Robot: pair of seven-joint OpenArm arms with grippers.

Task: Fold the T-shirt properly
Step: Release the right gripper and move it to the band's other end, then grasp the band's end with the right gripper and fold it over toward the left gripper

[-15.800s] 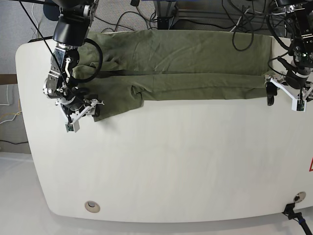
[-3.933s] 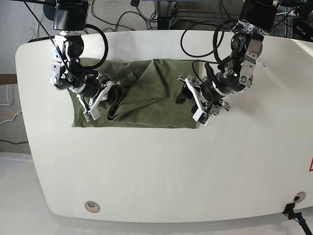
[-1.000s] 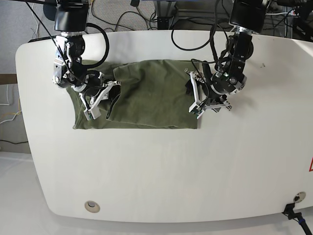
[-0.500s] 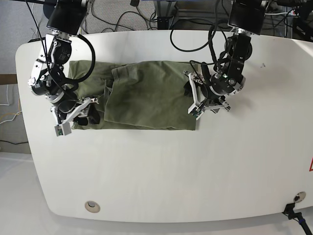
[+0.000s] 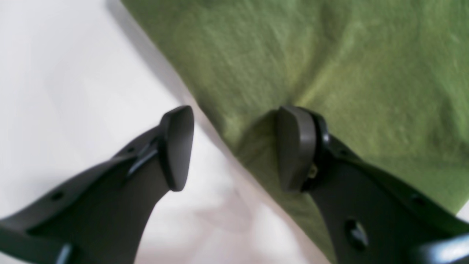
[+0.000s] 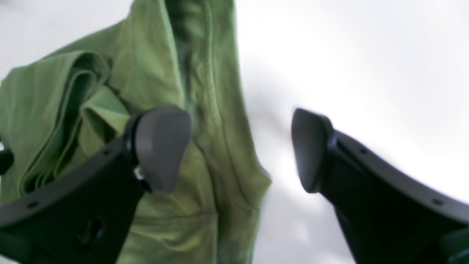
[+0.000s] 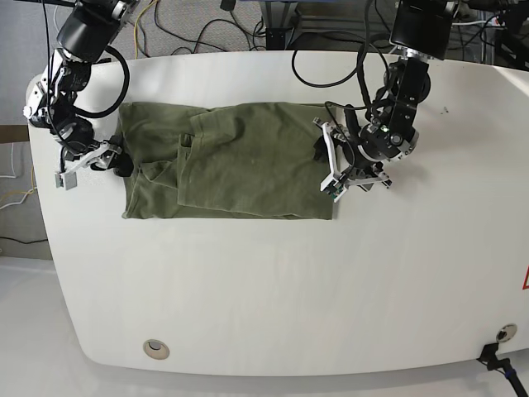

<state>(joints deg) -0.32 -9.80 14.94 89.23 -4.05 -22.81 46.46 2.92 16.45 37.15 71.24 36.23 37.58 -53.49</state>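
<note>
The T-shirt [image 7: 256, 161] is laid, partly folded, along the far edge of the desk [image 7: 273, 298], toward its far left corner. The right gripper [image 6: 242, 150] is spread above the shirt's side edge; the left gripper [image 5: 234, 146] is spread astride the opposite edge.

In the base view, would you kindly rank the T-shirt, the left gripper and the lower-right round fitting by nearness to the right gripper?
1. T-shirt, right beside it
2. Left gripper, by the shirt's opposite edge
3. Round fitting, lower-right table corner
</note>
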